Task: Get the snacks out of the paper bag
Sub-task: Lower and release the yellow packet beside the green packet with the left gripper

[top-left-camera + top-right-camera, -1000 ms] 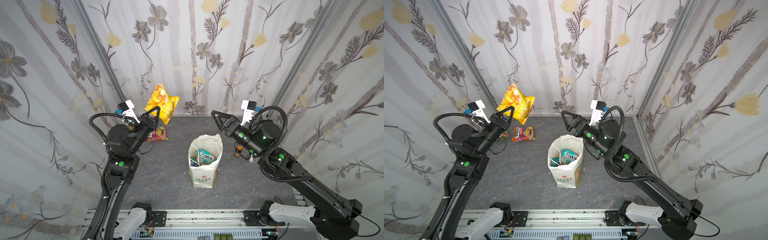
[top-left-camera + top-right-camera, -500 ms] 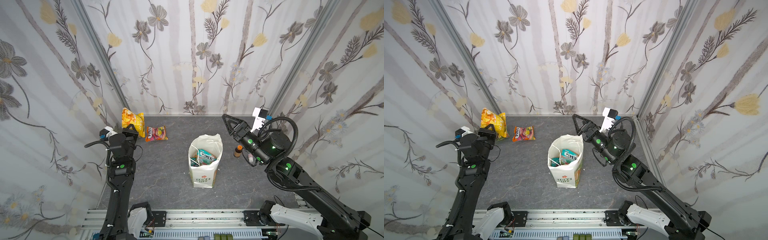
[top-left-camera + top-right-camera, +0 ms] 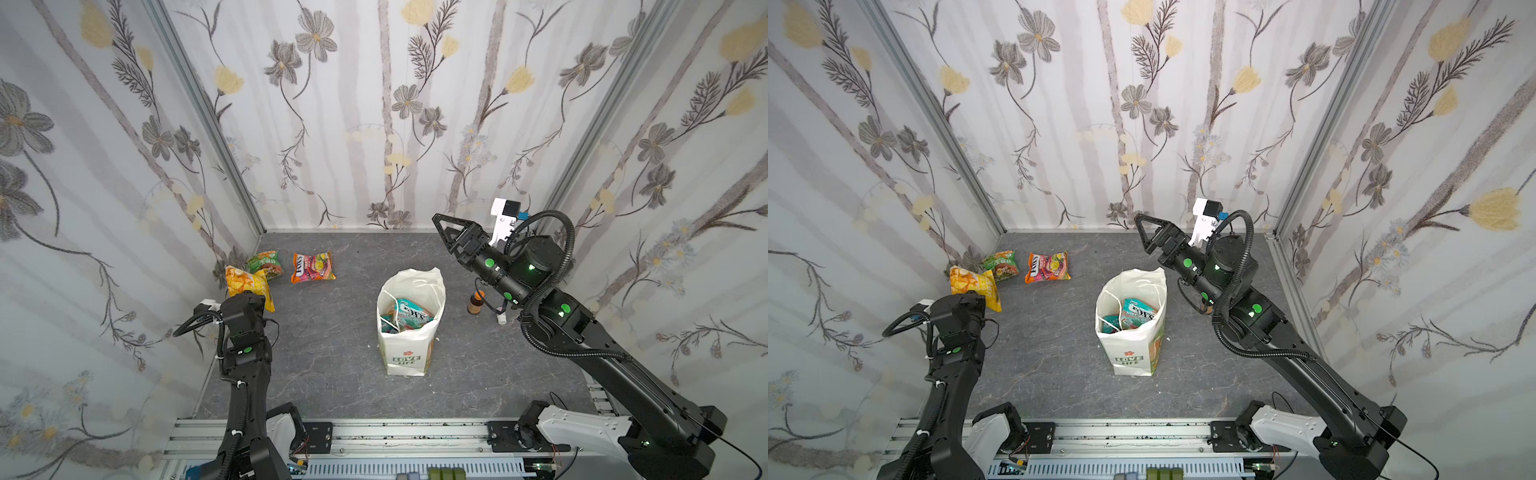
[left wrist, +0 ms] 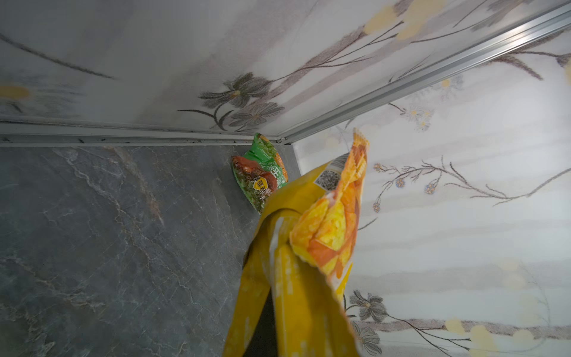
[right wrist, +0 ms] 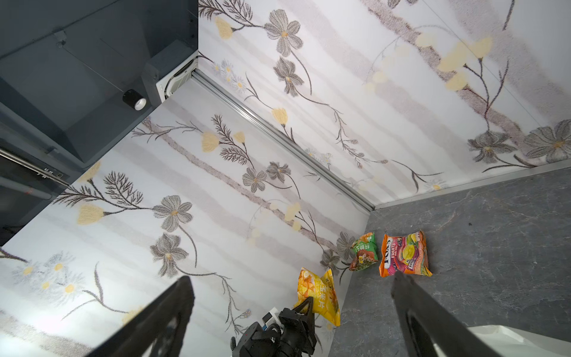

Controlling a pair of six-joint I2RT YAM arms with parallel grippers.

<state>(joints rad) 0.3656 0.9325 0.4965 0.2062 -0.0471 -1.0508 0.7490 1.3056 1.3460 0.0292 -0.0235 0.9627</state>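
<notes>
Snacks [image 3: 312,267] are handling light, crinkly, slippery. Left gripper [image 5: 305,309] is clamping the yellow packet [image 3: 249,286] by one end near the left wall [image 3: 124,249]. Right gripper [image 3: 437,219] is hovering, jaws wide, beyond the paper bag [image 3: 409,353], where teal packets [image 3: 409,318] are waiting. Pinching a seam seems safest.

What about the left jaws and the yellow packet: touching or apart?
Touching. In the right wrist view the left gripper pinches the yellow packet by its lower edge, jaws shut on the foil.
</notes>
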